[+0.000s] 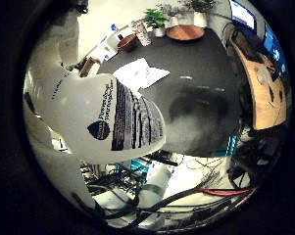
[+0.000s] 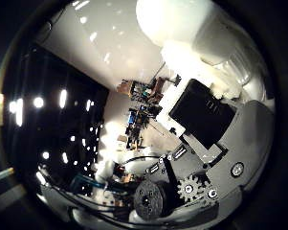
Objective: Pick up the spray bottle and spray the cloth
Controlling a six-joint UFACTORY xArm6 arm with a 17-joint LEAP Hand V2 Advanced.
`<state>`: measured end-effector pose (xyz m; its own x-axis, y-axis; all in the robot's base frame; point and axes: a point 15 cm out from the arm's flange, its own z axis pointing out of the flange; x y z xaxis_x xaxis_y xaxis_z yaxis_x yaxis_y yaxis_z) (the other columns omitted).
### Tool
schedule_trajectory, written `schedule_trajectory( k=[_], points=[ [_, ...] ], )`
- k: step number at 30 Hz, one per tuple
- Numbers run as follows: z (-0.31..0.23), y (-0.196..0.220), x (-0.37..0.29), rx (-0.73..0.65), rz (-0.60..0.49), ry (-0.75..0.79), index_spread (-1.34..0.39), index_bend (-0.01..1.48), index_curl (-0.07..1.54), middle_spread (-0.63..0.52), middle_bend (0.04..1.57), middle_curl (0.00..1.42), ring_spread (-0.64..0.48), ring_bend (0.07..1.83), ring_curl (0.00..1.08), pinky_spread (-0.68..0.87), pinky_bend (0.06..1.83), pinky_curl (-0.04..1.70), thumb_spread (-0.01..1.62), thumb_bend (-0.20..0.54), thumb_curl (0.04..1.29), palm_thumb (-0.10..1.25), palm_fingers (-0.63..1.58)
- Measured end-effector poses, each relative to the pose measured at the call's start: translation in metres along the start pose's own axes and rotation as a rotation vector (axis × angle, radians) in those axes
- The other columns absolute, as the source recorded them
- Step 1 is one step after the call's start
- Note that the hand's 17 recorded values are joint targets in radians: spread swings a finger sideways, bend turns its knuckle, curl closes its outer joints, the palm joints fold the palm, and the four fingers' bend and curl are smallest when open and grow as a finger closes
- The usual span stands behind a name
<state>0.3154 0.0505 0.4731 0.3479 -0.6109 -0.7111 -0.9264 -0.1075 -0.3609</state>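
A white spray bottle (image 1: 108, 117) with a dark printed label fills much of the little finger side palm view, close against the palm and raised above the table. My hand's white finger parts (image 1: 61, 54) lie along the bottle's side, curled round it. A white cloth (image 1: 142, 71) lies flat on the dark table (image 1: 201, 88), beyond the bottle. The thumb side palm view shows my hand (image 2: 206, 120), its black and white parts and gears, against a ceiling and dark windows. A rounded white part (image 2: 182, 24) beside them may be the bottle's top.
Potted plants (image 1: 157, 18) and a terracotta bowl (image 1: 184, 31) stand at the table's far edge, with a small brown pot (image 1: 127, 41) near the cloth. A wooden desk (image 1: 267, 86) with a monitor (image 1: 243, 12) stands beside the table.
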Motion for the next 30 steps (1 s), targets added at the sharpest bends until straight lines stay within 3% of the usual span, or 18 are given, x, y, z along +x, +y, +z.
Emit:
schedule_trajectory(
  k=[8, 16, 24, 30],
  points=[
    [0.015, -0.065, -0.025, 0.006, 0.083, -0.12, -0.25, 1.16, 0.61, -0.17, 1.32, 0.63, -0.21, 1.41, 0.55, -0.31, 1.26, 0.64, 1.03, -0.007, 1.03, 1.06, 1.25],
    [0.052, -0.126, -0.022, -0.049, 0.23, -0.365, -0.25, 1.16, 0.61, -0.17, 1.31, 0.63, -0.2, 1.42, 0.55, -0.31, 1.26, 0.64, 1.03, -0.007, 1.04, 1.07, 1.25],
    [0.109, -0.129, -0.011, -0.148, 0.298, -0.475, -0.25, 1.16, 0.61, -0.17, 1.31, 0.63, -0.2, 1.42, 0.55, -0.31, 1.26, 0.65, 1.02, -0.007, 1.05, 1.07, 1.25],
    [0.179, -0.101, 0.024, -0.245, 0.425, -0.51, -0.25, 1.16, 0.61, -0.17, 1.32, 0.63, -0.21, 1.42, 0.55, -0.31, 1.26, 0.65, 1.02, -0.007, 1.05, 1.07, 1.25]
  ],
)
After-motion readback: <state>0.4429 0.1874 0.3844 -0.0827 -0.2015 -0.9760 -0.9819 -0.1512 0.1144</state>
